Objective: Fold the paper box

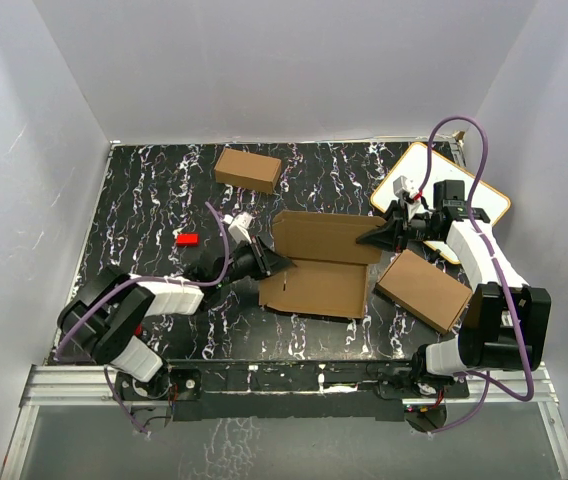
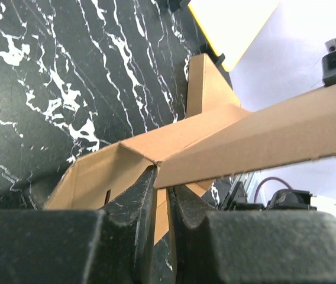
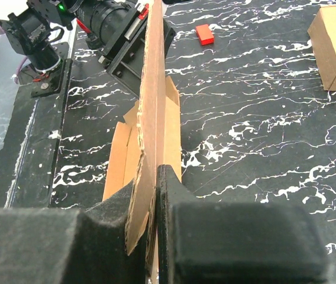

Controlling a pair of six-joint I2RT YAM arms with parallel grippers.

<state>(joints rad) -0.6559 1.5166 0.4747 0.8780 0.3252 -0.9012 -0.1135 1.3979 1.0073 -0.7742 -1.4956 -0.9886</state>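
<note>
Though between white walls (image 1: 264,60), black-marbled tabletop (image 1: 154,195)

Nothing written can be read in any of the three views: no text, label, brand mark or number. The paper box (image 1: 319,265) at the middle of the desk (image 1: 164,180) shows only bare brown cardboard. So do the small carton (image 1: 248,168) at its 11 o'clock and the flat carton (image 1: 424,290) at its 4 o'clock. The white board (image 1: 409,178) at 2 o'clock looks blank.
</note>
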